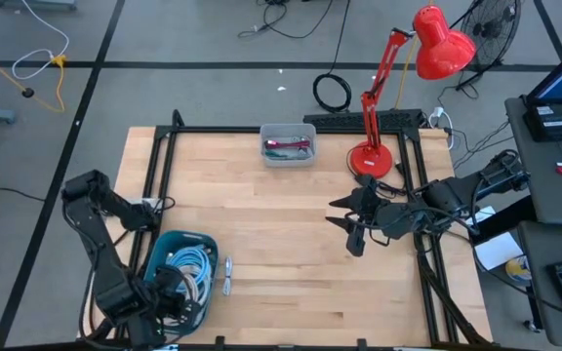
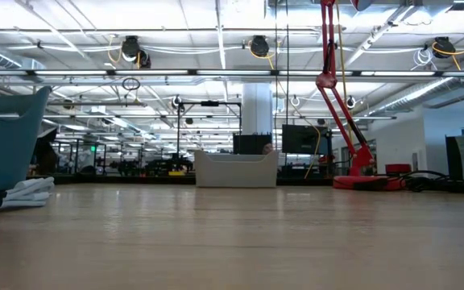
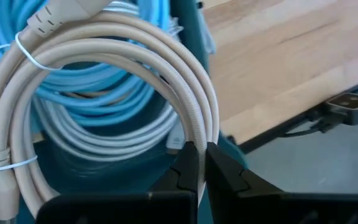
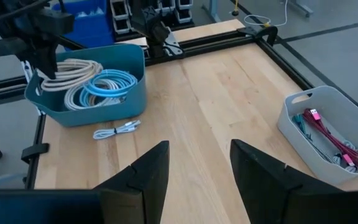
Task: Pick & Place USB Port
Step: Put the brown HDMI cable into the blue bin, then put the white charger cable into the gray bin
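The big wooden table (image 1: pixel 281 244) holds a red lamp (image 1: pixel 398 88) at the far right side. A teal bin (image 1: pixel 179 278) sits at the near left of the table, full of coiled cables. Over this bin is the left gripper (image 3: pixel 199 163), and its 2 fingers are pinched tight on a beige cable (image 3: pixel 104 81) that loops above blue and white coils. A small grey bin (image 1: pixel 289 146) sits at the far edge, near the lamp, with pink cables (image 4: pixel 328 134) inside. The right gripper (image 1: pixel 357 232) hangs over the right part of the table with its 2 fingers part open, holding nothing. A small white cable (image 1: pixel 228 276) lies on the wood just beside the teal bin.
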You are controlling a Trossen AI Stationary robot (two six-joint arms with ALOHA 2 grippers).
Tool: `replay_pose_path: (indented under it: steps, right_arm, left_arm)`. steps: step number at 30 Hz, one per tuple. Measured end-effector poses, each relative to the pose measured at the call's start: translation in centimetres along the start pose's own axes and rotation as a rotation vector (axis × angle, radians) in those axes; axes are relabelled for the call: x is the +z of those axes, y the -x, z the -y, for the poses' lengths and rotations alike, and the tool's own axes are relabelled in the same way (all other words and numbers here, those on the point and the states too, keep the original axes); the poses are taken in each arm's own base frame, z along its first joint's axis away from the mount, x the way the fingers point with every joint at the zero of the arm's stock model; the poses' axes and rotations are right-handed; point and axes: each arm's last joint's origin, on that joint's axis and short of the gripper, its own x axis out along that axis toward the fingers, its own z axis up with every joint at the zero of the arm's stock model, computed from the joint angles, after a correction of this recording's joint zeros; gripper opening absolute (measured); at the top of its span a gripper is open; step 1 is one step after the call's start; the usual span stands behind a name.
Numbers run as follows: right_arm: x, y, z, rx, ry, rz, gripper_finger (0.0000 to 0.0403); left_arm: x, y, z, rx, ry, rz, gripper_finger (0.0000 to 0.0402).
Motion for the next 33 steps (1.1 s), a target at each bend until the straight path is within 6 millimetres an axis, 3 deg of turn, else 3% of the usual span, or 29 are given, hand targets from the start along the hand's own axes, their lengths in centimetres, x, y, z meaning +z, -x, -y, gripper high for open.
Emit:
replay_pose_path:
  steps: [11,17,27,33]
  right_arm:
    - [0.0,0.0,0.0,0.000,0.014,-0.001,0.0162]
    - [0.0,0.0,0.0,0.000,0.025,-0.001,0.0162]
    - [0.0,0.0,0.0,-0.001,0.025,-0.001,0.0162]
    - [0.0,0.0,0.0,-0.001,0.032,-0.001,0.0162]
  left_arm:
    - [0.0,-2.5,-0.7,0.008,0.005,-0.020,0.0008]
    - [0.2,-3.8,-1.1,0.012,0.022,-0.014,0.0041]
    - [0.6,-3.3,-0.7,-0.047,-0.018,-0.003,0.0056]
    - [2.3,-1.2,-0.7,-0.109,-0.021,-0.001,0.0076]
